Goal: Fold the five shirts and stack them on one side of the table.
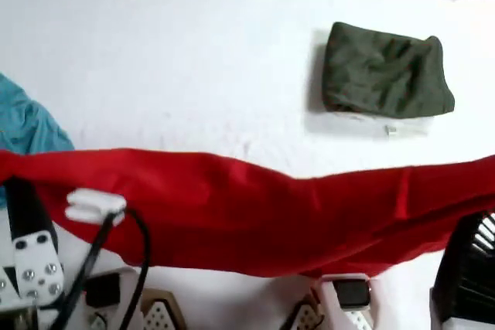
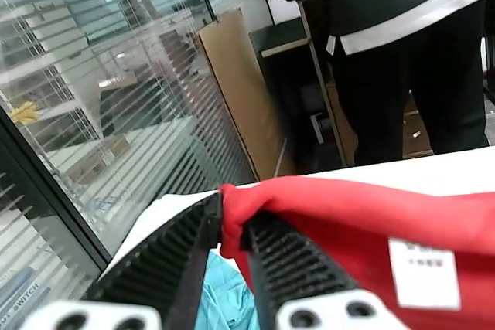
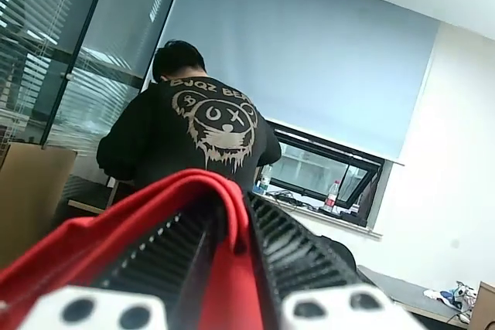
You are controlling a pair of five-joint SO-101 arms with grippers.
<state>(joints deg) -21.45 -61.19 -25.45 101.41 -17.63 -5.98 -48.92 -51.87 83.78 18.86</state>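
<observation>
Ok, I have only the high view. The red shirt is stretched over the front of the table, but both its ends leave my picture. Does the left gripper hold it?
Observer: Yes. In the left wrist view the left gripper is shut on an edge of the red shirt.
Operator: And the right one?
Observer: The right gripper is also shut on it, with the cloth folded over between the fingers.
Operator: Any mark to tell the ends apart?
Observer: A white label sits on the shirt close to the left gripper.
</observation>
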